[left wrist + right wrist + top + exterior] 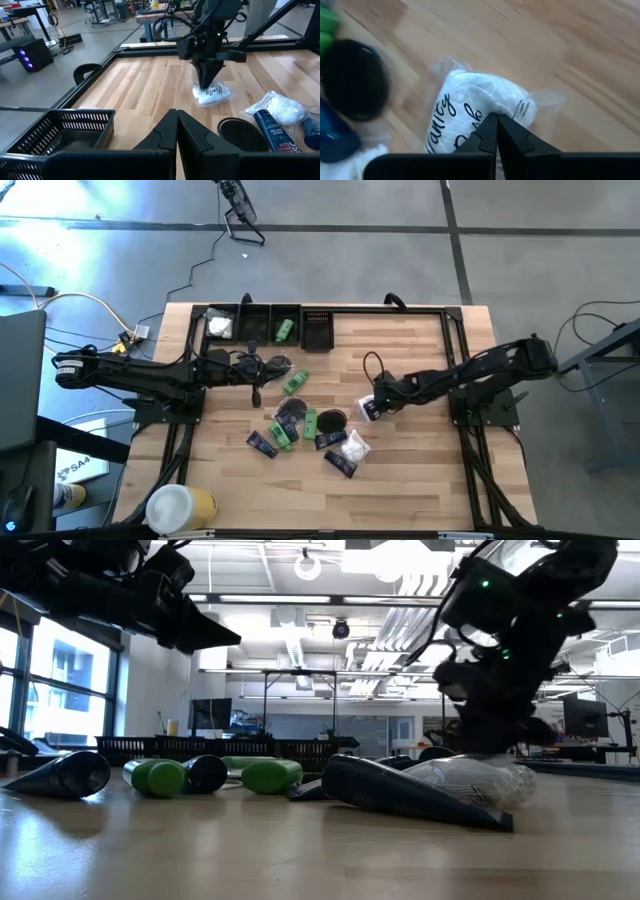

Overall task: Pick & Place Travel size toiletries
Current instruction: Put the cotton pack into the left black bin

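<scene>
Right gripper (372, 409) is closed on a white plastic-wrapped packet (480, 107), carrying it low over the table, just to the right of the toiletries pile (305, 425). Left gripper (262, 366) is closed on nothing, just above-left of the pile, beside the black basket (60, 132).

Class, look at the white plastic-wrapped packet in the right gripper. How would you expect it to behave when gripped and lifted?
The white packet looks soft: a padded white filling in loose, crinkled clear wrap, so it probably squashes and sags rather than staying stiff. It is likely light for its size. The glossy film may slip between the right gripper's narrow shut fingers. Laid flat, it seems unlikely to roll.
</scene>
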You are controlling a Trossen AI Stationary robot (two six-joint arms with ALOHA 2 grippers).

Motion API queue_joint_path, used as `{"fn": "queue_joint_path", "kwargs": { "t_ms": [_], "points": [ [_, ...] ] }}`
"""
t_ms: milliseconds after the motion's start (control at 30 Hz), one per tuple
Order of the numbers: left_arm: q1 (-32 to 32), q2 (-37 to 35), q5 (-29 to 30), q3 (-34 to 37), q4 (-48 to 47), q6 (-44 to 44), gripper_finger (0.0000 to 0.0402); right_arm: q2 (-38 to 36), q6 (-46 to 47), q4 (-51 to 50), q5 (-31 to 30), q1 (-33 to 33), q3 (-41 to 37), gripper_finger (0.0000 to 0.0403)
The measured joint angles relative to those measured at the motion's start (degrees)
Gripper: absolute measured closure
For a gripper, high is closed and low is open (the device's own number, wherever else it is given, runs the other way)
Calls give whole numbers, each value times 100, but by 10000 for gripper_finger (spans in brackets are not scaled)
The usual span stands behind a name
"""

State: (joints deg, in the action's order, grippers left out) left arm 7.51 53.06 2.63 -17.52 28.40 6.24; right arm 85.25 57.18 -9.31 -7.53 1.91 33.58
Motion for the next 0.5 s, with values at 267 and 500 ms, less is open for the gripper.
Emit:
{"fn": "queue_joint_path", "kwargs": {
  "t_ms": [267,500],
  "points": [
    [0,1,-4,1,2,-2,399,232,-650,1182,77,-272,-13,400],
    [0,1,-7,1,-1,-2,399,229,-837,1319,63,-440,-13,400]
  ]
}}
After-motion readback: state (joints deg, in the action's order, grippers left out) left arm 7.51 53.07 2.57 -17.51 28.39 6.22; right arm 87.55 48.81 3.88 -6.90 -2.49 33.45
